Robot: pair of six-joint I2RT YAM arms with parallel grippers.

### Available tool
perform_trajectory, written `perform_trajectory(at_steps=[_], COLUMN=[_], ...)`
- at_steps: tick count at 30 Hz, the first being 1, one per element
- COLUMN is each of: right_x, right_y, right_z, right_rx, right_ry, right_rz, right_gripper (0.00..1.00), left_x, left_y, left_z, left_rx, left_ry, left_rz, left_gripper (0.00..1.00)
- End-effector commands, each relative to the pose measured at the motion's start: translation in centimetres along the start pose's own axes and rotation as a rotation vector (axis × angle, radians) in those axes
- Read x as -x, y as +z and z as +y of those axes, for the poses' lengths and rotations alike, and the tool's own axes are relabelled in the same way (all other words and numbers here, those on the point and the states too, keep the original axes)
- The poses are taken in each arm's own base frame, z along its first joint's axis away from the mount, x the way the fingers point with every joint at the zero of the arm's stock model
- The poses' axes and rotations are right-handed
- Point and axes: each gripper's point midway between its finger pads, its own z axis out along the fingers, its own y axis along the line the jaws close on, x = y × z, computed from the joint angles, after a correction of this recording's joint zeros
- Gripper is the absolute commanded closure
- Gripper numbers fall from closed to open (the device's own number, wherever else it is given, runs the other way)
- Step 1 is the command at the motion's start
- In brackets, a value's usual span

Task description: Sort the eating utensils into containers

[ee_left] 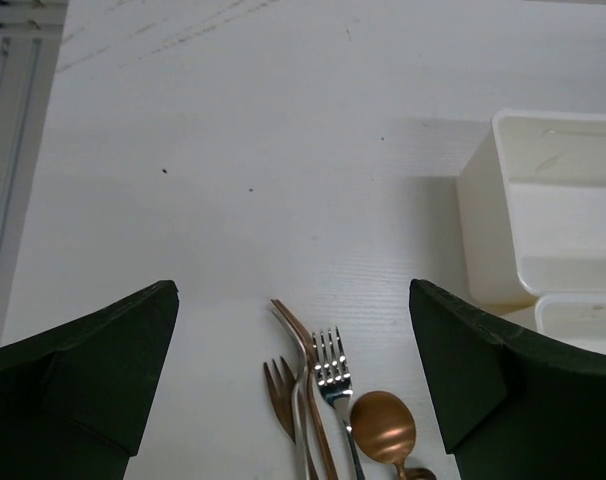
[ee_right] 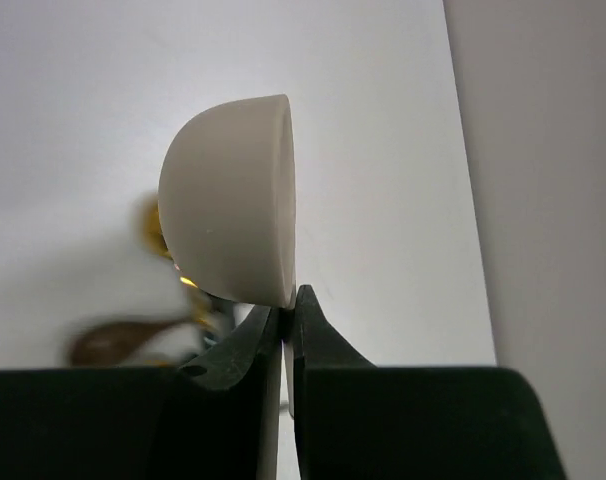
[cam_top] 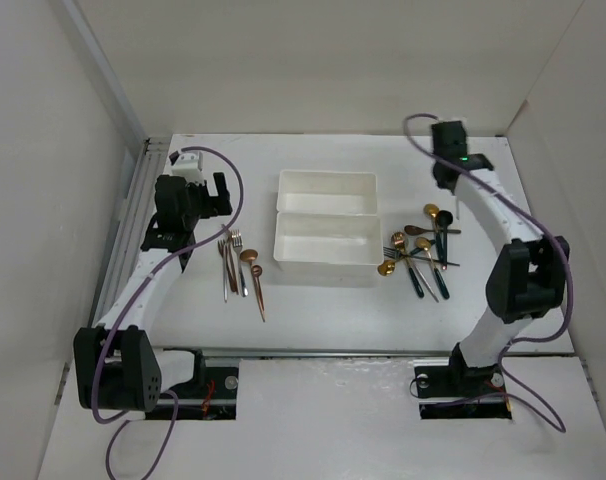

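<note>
Two white trays stand side by side mid-table, the back one (cam_top: 326,174) and the front one (cam_top: 323,262); both look empty. Left of them lies a pile of utensils (cam_top: 240,264): copper and silver forks (ee_left: 328,372) and a copper spoon (ee_left: 382,425). My left gripper (cam_top: 217,194) hovers just behind this pile, jaws wide open and empty (ee_left: 293,292). A second pile (cam_top: 424,250) of gold, copper and dark-handled utensils lies right of the trays. My right gripper (cam_top: 446,182) is behind it, shut (ee_right: 288,305) on the edge of a white rounded, spoon-like piece (ee_right: 233,205).
White walls close in the table on the left, back and right. A rail (cam_top: 133,215) runs along the left edge. Purple cables loop off both arms. The trays' corner (ee_left: 538,200) shows at the right of the left wrist view.
</note>
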Motion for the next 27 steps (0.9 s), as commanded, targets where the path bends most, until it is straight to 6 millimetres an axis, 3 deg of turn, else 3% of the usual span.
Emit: perform_trajectory(at_steps=[1, 2, 3, 4, 5, 6, 7, 10, 11, 17, 19, 24, 25, 27], right_x=[9.9, 10.3, 11.9, 11.7, 12.0, 13.4, 12.8, 12.6, 11.6, 8.9, 7.9, 7.5, 8.0, 8.0], right_y=[-9.7, -12.1, -13.9, -13.7, -14.4, -16.7, -15.5, -15.0, -14.2, -12.0, -11.9, -12.7, -13.4, -13.9], right_z=[8.5, 12.5, 14.7, 18.0, 19.9, 22.0, 24.3, 26.9, 28.4, 30.6, 31.6, 31.2, 30.6, 30.2], right_rx=[0.050, 0.095, 0.138, 0.173, 0.189, 0.224, 0.228, 0.233, 0.250, 0.305, 0.335, 0.368, 0.368, 0.380], right_ry=[-0.190, -0.265, -0.295, -0.406, -0.436, -0.441, -0.492, -0.565, -0.607, -0.681, -0.707, -0.705, -0.693, -0.681], right_rz=[-0.498, -0.579, -0.661, -0.671, -0.689, -0.745, -0.729, -0.735, -0.724, -0.682, -0.678, -0.684, -0.697, -0.702], right_gripper=[1.00, 1.00, 1.00, 1.00, 1.00, 1.00, 1.00, 1.00, 1.00, 0.99, 0.84, 0.55, 0.44, 0.39], left_x=[0.7, 0.4, 0.2, 0.1, -0.2, -0.8, -1.1, -1.8, -2.5, -3.3, -4.2, -5.8, -6.2, -7.0], left_y=[0.3, 0.2, 0.2, 0.1, 0.0, 0.2, 0.1, -0.3, -0.5, -0.8, -0.9, -1.4, -1.6, -1.7], left_z=[-1.1, -1.2, -1.2, -1.0, -0.8, -0.8, -0.6, -0.2, 0.0, 0.7, 0.8, 0.1, 0.0, -0.1], left_rx=[-0.028, -0.026, -0.025, -0.012, 0.005, 0.009, 0.020, 0.047, 0.060, 0.111, 0.117, 0.079, 0.073, 0.059], left_ry=[-0.104, -0.135, -0.148, -0.148, -0.159, -0.159, -0.159, -0.167, -0.166, -0.175, -0.174, -0.171, -0.172, -0.149], left_rz=[0.029, 0.041, 0.050, 0.060, 0.070, 0.091, 0.104, 0.143, 0.170, 0.215, 0.252, 0.323, 0.342, 0.376], left_gripper=[0.00, 0.00, 0.00, 0.00, 0.00, 0.00, 0.00, 0.00, 0.00, 0.08, 0.12, 0.31, 0.33, 0.42])
